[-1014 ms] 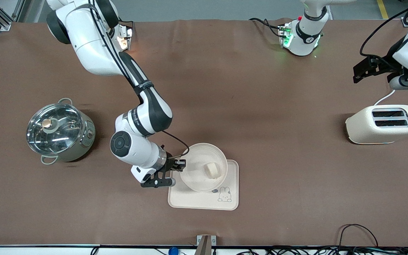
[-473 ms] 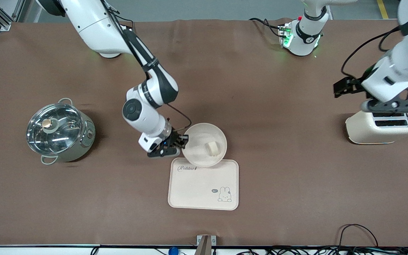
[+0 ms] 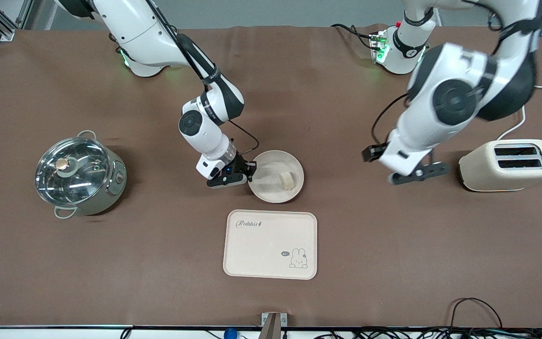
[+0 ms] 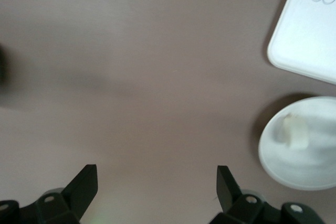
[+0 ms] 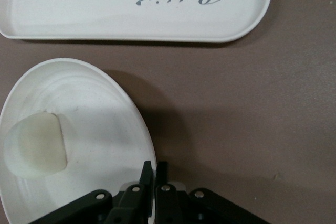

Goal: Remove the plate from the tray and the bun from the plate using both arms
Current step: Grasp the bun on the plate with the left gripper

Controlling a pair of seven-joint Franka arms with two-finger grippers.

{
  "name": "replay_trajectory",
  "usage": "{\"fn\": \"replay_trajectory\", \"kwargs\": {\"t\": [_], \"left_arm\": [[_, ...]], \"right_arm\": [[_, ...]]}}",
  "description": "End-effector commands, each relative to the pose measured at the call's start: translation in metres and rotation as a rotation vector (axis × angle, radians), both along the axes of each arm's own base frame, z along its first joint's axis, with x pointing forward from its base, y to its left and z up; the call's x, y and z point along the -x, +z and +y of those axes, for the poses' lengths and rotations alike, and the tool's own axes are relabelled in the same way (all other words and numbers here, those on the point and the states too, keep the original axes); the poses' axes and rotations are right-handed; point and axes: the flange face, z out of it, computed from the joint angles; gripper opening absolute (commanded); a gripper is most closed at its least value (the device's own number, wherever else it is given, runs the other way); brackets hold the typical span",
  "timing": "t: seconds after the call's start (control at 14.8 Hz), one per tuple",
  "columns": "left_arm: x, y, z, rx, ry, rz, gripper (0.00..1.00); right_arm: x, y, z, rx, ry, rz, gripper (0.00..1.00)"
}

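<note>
While the right gripper point(image 3: 251, 170) pinches the rim of the plate point(image 3: 275, 176) carrying the bun point(image 3: 288, 180), off the tray point(image 3: 270, 244), the left gripper point(image 4: 156, 182) hovers spread over the table point(image 3: 346, 235)

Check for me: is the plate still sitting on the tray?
No. In the front view the plate, held at its rim by the right gripper, sits on the table clear of the tray.

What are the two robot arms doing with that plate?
The right gripper is pinching the rim of the plate, which is off the tray and farther from the camera. The bun sits on the plate. The left gripper is open above the table between plate and toaster.
</note>
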Motion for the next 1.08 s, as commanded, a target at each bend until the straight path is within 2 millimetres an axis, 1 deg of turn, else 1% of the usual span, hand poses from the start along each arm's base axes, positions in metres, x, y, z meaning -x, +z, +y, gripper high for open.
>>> {"fn": "replay_trajectory", "kwargs": {"t": [0.0,0.07,0.2,0.27,0.34,0.47,0.54,0.68,0.74,0.81,0.88,0.95,1.01], "left_arm": [[-0.011,-0.046,-0.032,0.02,0.131,-0.028,1.0],[-0.01,-0.071,-0.054,0.021,0.175,-0.04,1.0],[0.002,-0.098,-0.097,0.04,0.215,-0.067,1.0],[-0.001,-0.108,-0.107,0.054,0.264,-0.08,1.0],[-0.005,-0.12,-0.114,0.061,0.316,-0.09,1.0],[0.009,-0.142,-0.147,0.062,0.366,-0.081,1.0],[0.01,-0.151,-0.16,0.069,0.385,-0.08,0.99],[0.021,-0.17,-0.191,0.086,0.415,-0.089,0.96],[0.024,-0.18,-0.199,0.092,0.419,-0.09,0.93],[0.025,-0.184,-0.2,0.093,0.416,-0.094,0.9],[0.026,-0.195,-0.2,0.085,0.415,-0.084,0.88],[0.03,-0.202,-0.204,0.084,0.409,-0.081,0.86],[0.035,-0.208,-0.21,0.094,0.402,-0.085,0.85]], "right_arm": [[0.017,0.008,-0.001,-0.006,0.005,-0.006,0.05],[0.011,0.011,-0.002,-0.013,-0.017,-0.002,0.29],[0.002,0.014,-0.003,-0.025,-0.044,0.001,0.77],[-0.002,0.016,-0.005,-0.028,-0.053,-0.003,1.0],[-0.008,0.022,-0.004,-0.041,-0.064,-0.014,1.0],[-0.024,0.043,0.003,-0.083,-0.144,0.028,1.0],[-0.038,0.055,-0.001,-0.089,-0.152,0.052,1.0],[-0.071,0.078,-0.028,-0.096,-0.176,0.096,1.0],[-0.085,0.089,-0.041,-0.098,-0.185,0.105,1.0],[-0.097,0.098,-0.055,-0.103,-0.196,0.116,1.0],[-0.111,0.108,-0.075,-0.102,-0.18,0.116,1.0],[-0.123,0.118,-0.094,-0.094,-0.125,0.109,1.0],[-0.131,0.122,-0.116,-0.083,-0.084,0.102,1.0]]}}
